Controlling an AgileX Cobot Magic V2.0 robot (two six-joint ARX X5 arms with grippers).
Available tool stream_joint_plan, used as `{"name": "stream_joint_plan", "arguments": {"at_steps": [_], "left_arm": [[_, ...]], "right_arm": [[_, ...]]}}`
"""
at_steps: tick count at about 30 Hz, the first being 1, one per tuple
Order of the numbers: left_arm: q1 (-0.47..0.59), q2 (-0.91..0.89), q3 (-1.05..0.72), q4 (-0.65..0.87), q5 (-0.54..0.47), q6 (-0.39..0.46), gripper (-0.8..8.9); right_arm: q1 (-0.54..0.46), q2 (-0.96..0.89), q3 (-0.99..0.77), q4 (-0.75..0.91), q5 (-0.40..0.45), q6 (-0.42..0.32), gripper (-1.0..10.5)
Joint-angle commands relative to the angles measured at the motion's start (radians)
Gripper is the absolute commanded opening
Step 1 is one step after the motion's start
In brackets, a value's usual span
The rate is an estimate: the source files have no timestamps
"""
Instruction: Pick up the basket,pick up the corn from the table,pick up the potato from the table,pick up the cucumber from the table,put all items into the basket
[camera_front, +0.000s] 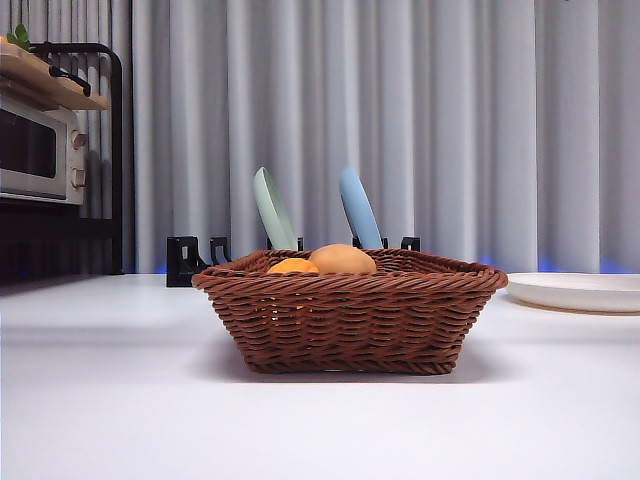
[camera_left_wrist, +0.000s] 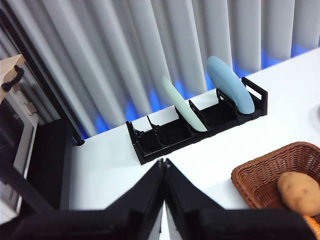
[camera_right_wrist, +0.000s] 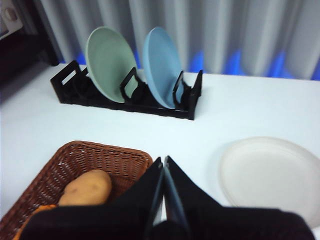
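The brown wicker basket (camera_front: 350, 320) stands on the white table (camera_front: 110, 400) in the middle of the front view. The tan potato (camera_front: 342, 260) and the orange corn (camera_front: 293, 267) lie inside it, showing just above the rim. The basket (camera_left_wrist: 272, 172) with the potato (camera_left_wrist: 300, 192) also shows in the left wrist view, and in the right wrist view the basket (camera_right_wrist: 95, 157) holds the potato (camera_right_wrist: 86, 189). The cucumber is out of view. My left gripper (camera_left_wrist: 164, 162) and right gripper (camera_right_wrist: 163, 161) are both shut and empty, held above the table near the basket.
A black dish rack (camera_front: 190, 258) behind the basket holds a pale green plate (camera_front: 274, 210) and a blue plate (camera_front: 359, 208). A white plate (camera_front: 578, 291) lies at the right. A microwave on a black shelf (camera_front: 40, 150) stands at the far left.
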Motion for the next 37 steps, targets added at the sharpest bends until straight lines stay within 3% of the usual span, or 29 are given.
{"name": "stream_joint_plan", "arguments": {"at_steps": [1, 5, 7, 9, 22, 24, 28, 37], "left_arm": [[0.03, -0.098, -0.196, 0.085, 0.012, 0.016, -0.09], [0.055, -0.232, -0.395, 0.134, 0.064, -0.002, -0.08], [0.053, -0.305, -0.452, 0.096, 0.116, -0.05, -0.08], [0.053, -0.335, -0.45, 0.06, 0.146, -0.084, -0.06], [0.054, -0.276, -0.45, 0.056, 0.157, -0.086, -0.03], [0.056, -0.265, -0.45, 0.058, 0.127, -0.024, -0.03], [0.064, -0.276, -0.468, 0.048, 0.136, -0.022, -0.03], [0.27, -0.54, -0.775, 0.215, 0.261, -0.001, -0.03]], "right_arm": [[0.039, -0.082, -0.132, 0.066, 0.047, -0.008, -0.2], [0.109, -0.23, -0.3, 0.135, 0.12, 0.006, -0.2], [0.127, -0.303, -0.334, 0.043, 0.129, 0.04, -0.2], [0.125, -0.329, -0.334, -0.024, 0.13, 0.09, 0.0], [0.126, -0.341, -0.334, -0.088, 0.129, 0.089, 0.0], [0.126, -0.341, -0.334, -0.089, 0.129, 0.089, 0.0], [0.126, -0.341, -0.334, -0.089, 0.129, 0.089, 0.0], [0.126, -0.341, -0.334, -0.089, 0.129, 0.089, 0.0]]}}
